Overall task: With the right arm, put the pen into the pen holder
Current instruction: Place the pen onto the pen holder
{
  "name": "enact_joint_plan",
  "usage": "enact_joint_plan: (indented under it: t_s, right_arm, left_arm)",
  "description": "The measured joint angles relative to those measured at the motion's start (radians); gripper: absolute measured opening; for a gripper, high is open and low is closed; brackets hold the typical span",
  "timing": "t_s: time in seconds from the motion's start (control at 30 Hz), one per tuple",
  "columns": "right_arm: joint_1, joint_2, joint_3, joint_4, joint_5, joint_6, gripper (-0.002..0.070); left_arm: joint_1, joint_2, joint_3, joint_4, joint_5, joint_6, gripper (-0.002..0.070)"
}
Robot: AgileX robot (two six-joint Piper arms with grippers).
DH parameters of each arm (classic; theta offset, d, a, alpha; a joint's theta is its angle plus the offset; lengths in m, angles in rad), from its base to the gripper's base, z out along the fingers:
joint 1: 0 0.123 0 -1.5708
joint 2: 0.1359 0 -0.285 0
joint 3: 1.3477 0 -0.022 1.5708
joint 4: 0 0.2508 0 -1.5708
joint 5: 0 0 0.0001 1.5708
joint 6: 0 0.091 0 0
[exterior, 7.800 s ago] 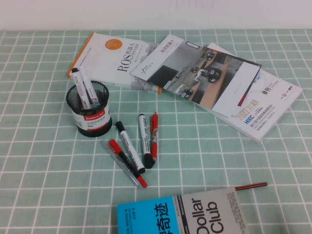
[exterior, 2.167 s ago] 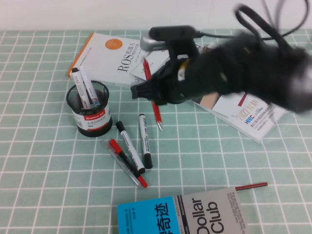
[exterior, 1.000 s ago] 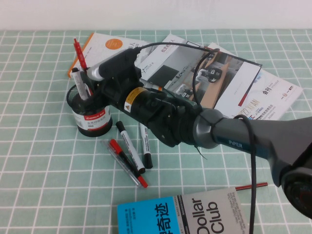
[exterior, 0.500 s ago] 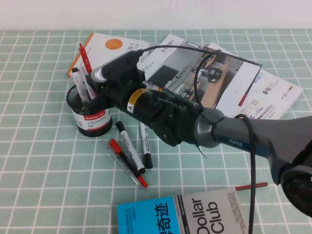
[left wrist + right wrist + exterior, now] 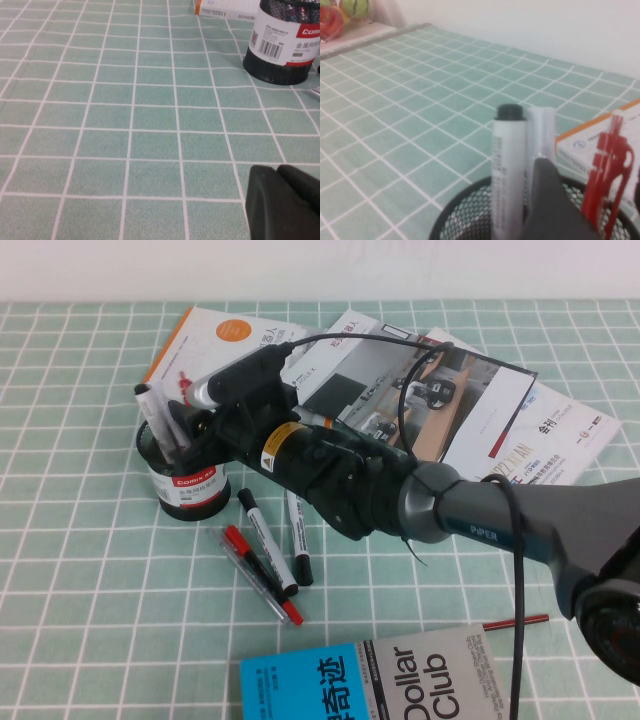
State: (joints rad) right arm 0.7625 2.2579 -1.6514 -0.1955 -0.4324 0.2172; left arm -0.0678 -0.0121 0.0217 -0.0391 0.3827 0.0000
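The black mesh pen holder stands at the left of the table. It also shows in the left wrist view and the right wrist view. My right gripper hangs over its mouth, with its fingers dipping inside. The red pen stands upright in the holder between the fingers, with a gap to the near finger, so the gripper is open. Two white markers stand in the holder too. My left gripper is shut and empty, low over bare cloth, apart from the holder.
Two black-capped markers, a black pen with a red cap and a clear pen lie in front of the holder. A thin red stick and a Dollar Club book lie at the front. Books and magazines lie at the back.
The red pen stood high above the holder half a second ago. It has dropped down inside, freed from my right gripper. The right arm has barely moved.
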Motion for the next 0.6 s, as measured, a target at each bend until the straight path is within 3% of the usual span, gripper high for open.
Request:
enact_joint_plan:
  t_s: [0.17,0.3,0.4,0.53,0.6]
  right_arm:
    - [0.000,-0.007,0.000,-0.001,0.056,0.000,0.0350]
    - [0.002,-0.060,0.000,-0.026,0.161,0.000,0.0329]
    - [0.011,-0.142,0.000,-0.034,0.287,0.006,0.0242]
    - [0.028,-0.283,0.000,-0.036,0.508,0.017,0.0050]
    - [0.035,-0.343,0.008,-0.036,0.594,0.013,0.0010]
  left_arm:
    - [0.000,0.000,0.000,0.000,0.000,0.000,-0.0006]
    - [0.000,0.000,0.000,0.000,0.000,0.000,-0.0006]
    - [0.000,0.000,0.000,0.000,0.000,0.000,-0.0006]
    - [0.000,0.000,0.000,0.000,0.000,0.000,-0.0006]
    - [0.000,0.000,0.000,0.000,0.000,0.000,-0.0006]
